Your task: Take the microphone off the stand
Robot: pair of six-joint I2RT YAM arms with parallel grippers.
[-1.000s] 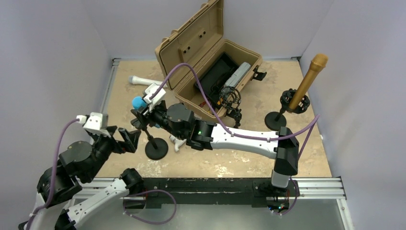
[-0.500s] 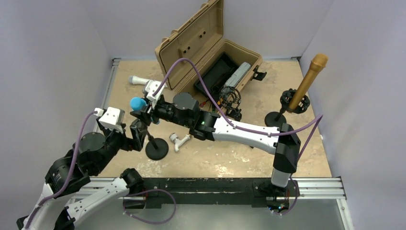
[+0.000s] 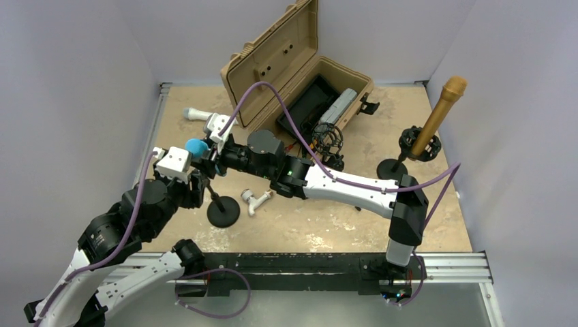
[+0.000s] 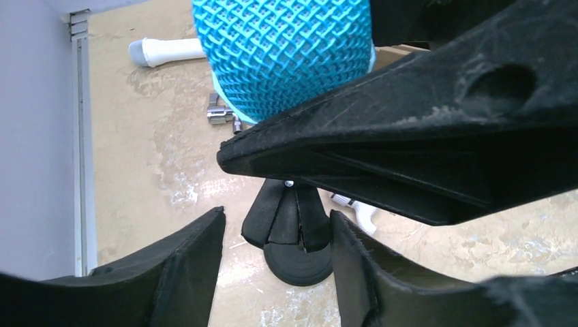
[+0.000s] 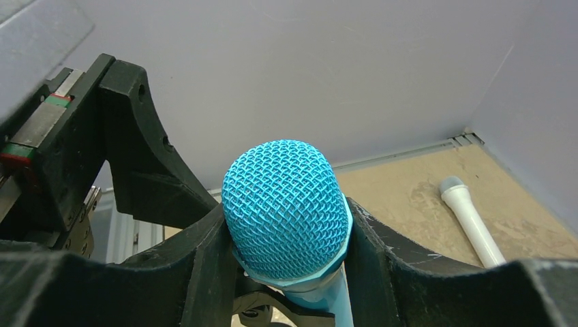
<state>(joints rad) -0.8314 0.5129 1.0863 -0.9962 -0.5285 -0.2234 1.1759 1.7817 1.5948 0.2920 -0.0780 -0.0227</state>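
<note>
The blue-headed microphone sits up on its stand, left of centre on the surface, mesh head pointing up. The right gripper has it: its fingers are clenched on the collar just under the mesh, one pad on either side. Below, the left gripper hovers by the pole with its fingers spread apart, grasping nothing, the round base showing between them. Here's the danger as I read it: nothing pins that stand. If the right arm pulls while the clip grips tight, the whole stand could lift or tip, and the base might knock the white fitting lying just beside it. That grip sits high too, so a hard tug could slide the pads up over the rounded mesh. And the two grippers are crowded close; a bump could jolt everything.
</note>
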